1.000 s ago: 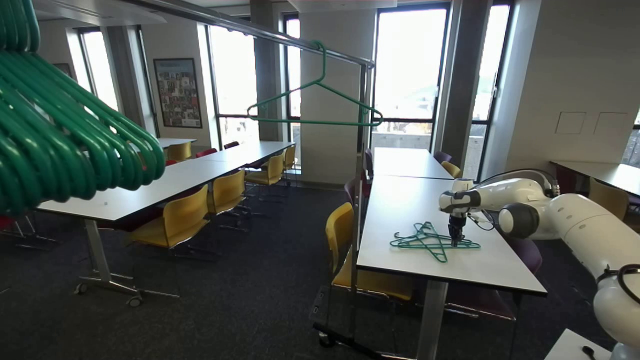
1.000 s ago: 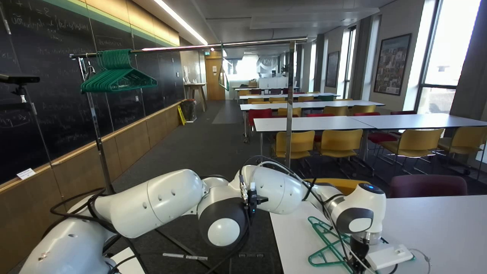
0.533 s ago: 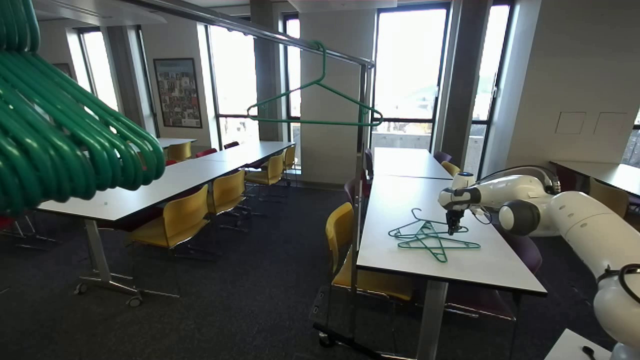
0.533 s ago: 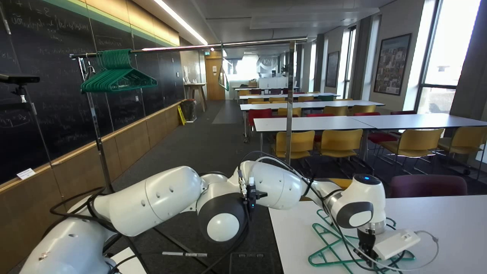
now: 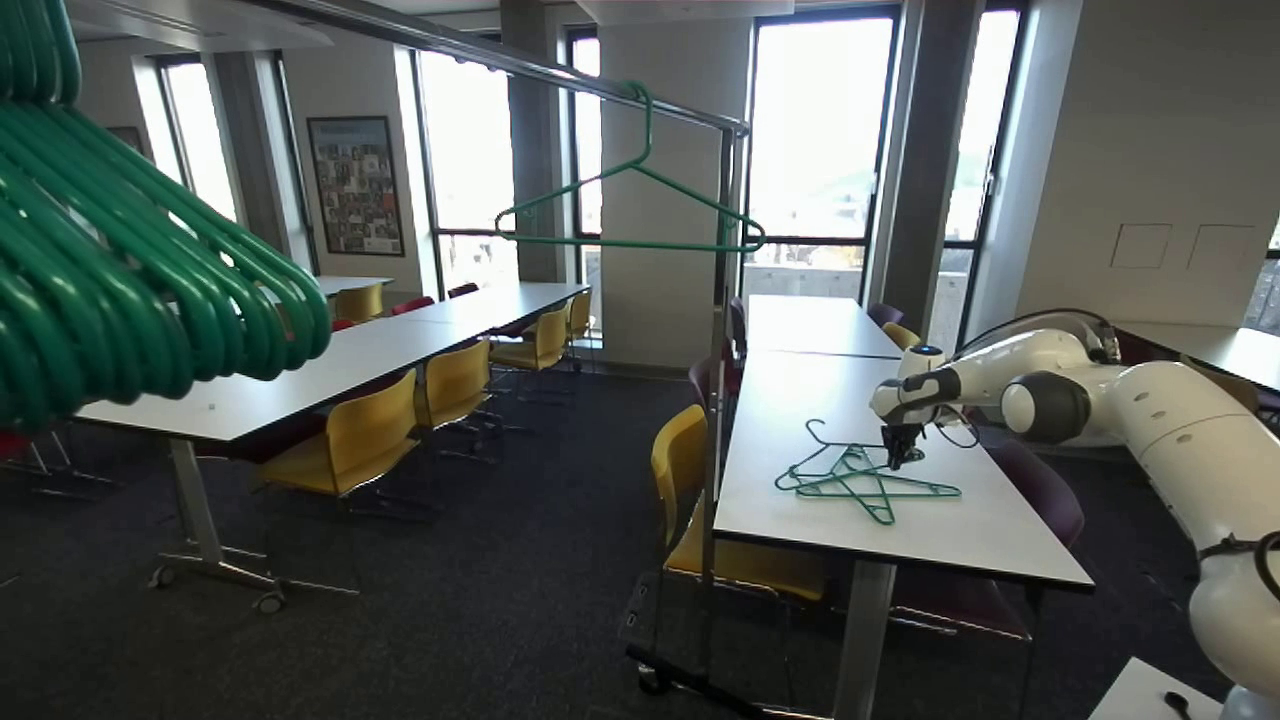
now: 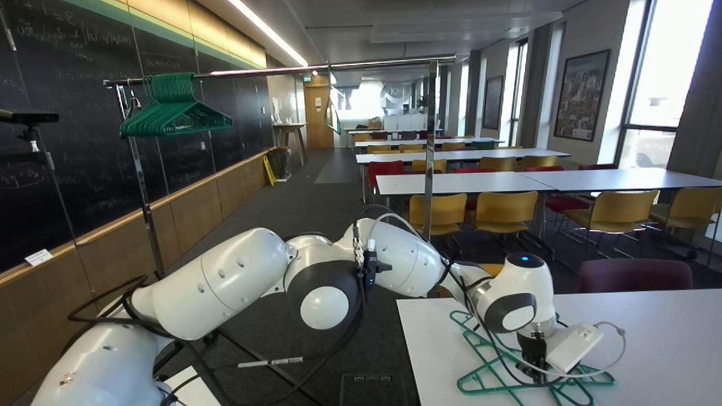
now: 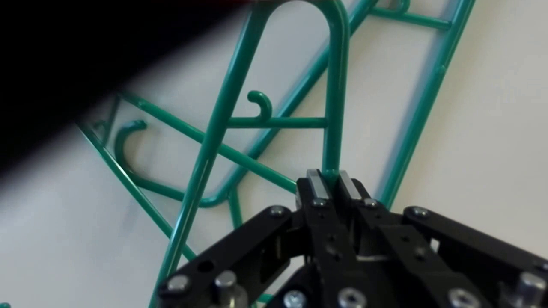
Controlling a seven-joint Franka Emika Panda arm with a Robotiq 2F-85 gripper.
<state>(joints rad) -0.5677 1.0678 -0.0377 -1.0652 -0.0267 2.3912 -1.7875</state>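
My gripper (image 7: pixel 329 179) is shut on the long bar of a green plastic hanger (image 7: pixel 336 98), near one rounded end. In both exterior views the gripper (image 5: pixel 900 460) points down, low over the white table (image 5: pixel 800 380). The held hanger appears a little above the table; its hook (image 5: pixel 809 432) points away from the gripper. Below it other green hangers (image 5: pixel 925 493) lie crossed on the tabletop. They also show in the other exterior camera's picture (image 6: pixel 491 389), partly hidden by the gripper and cables. In the wrist view a dark blurred shape covers the upper left.
A metal clothes rack has a high rail (image 5: pixel 500 62) and an upright post (image 5: pixel 715 400) beside the table. One green hanger (image 5: pixel 630 243) hangs near the rail's end. A bunch of green hangers (image 6: pixel 175 115) hangs at the far end. Chairs (image 5: pixel 685 450) stand along the table.
My gripper has risen from the tabletop, bringing up one green hanger from among the others. The held hanger has shifted slightly left in one exterior picture. The crossed hangers below stay in place.
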